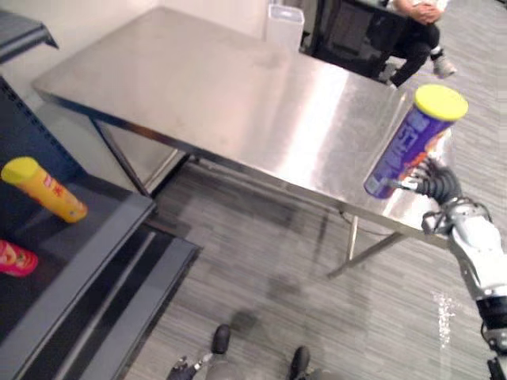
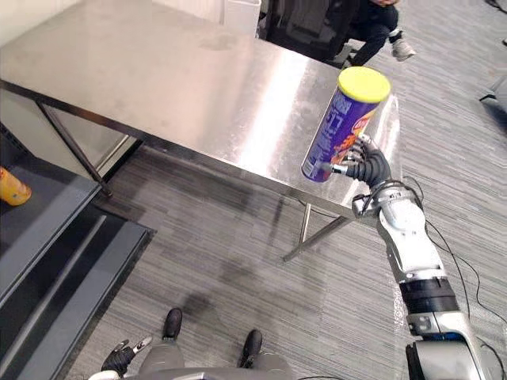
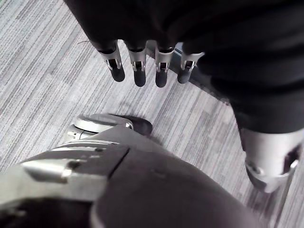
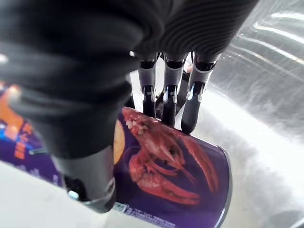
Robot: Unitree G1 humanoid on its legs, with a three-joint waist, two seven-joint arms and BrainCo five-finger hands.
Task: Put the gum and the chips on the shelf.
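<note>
Right robot hand (image 2: 371, 168), palm hidden, apparently around purple chips can (image 2: 342, 127)

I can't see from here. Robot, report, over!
Right hand shut on chips, tilted, at table edge. Left hand open, low. Shelf left, across floor.

One purple can (image 1: 412, 142), one yellow can (image 1: 46, 190), one pink container (image 1: 16, 259).

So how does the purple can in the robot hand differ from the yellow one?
Colour: the purple can has a purple body, the yellow can an orange-yellow one. Pose: the purple can is tilted, lid up; the yellow can stands upright. State: the right robot hand grips the purple can by the table's edge; the yellow can rests untouched on the dark shelf. Both are tubes with yellow lids.
</note>
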